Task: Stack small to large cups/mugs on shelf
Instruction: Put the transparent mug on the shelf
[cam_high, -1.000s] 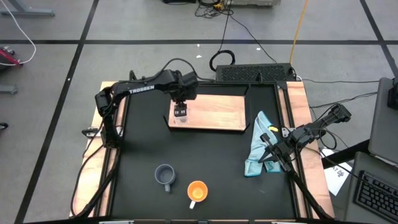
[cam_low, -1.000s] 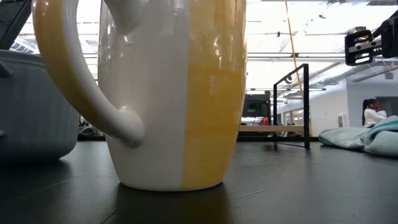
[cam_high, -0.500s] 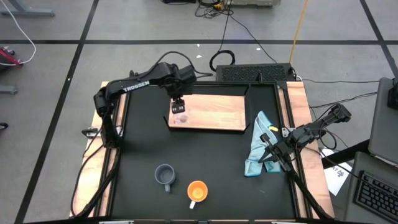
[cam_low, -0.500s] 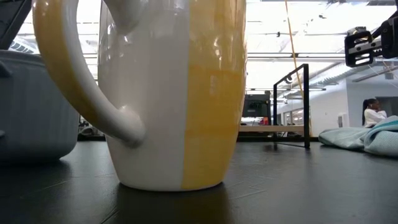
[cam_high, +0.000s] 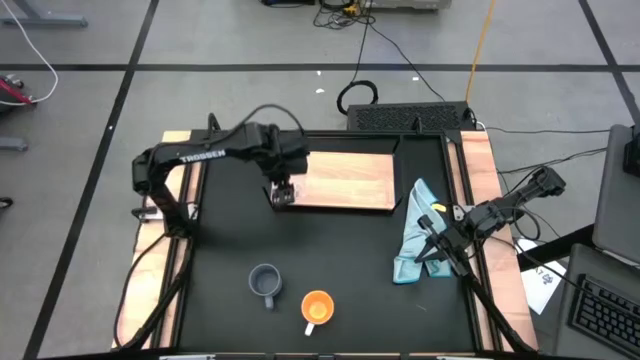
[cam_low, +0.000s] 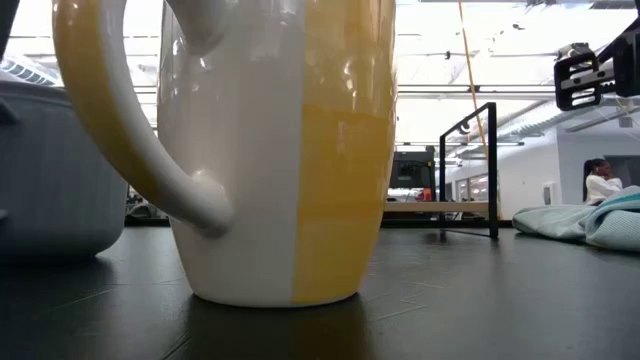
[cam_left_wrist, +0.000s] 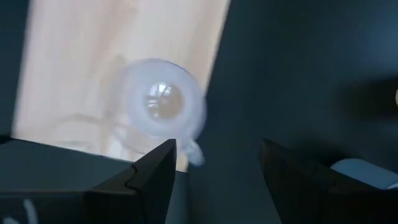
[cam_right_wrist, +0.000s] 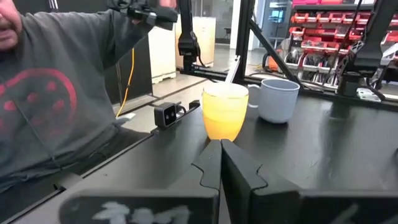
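The clear glass cup (cam_left_wrist: 163, 106) stands upright on the near left corner of the light-wood shelf (cam_high: 345, 180). My left gripper (cam_high: 282, 190) is open above that corner; its fingers (cam_left_wrist: 152, 180) stand clear of the cup. The blue-grey mug (cam_high: 264, 281) and the orange mug with the white handle (cam_high: 317, 306) stand side by side on the black table near its front edge. Both mugs fill the low view (cam_low: 290, 150). My right gripper (cam_high: 432, 250) is shut and empty over the light-blue cloth (cam_high: 415, 235) at the table's right side.
The cloth lies crumpled between the shelf and the table's right edge. A black frame stands behind the shelf's far right corner (cam_high: 415, 125). A person in a grey shirt (cam_right_wrist: 50, 93) stands beyond the table's near edge. Bare black table lies between shelf and mugs.
My left arm has swung toward the table's left edge, and its gripper has shifted a little over the shelf's near left corner. The glass cup has stayed on that corner. My right arm and the two mugs have kept still.
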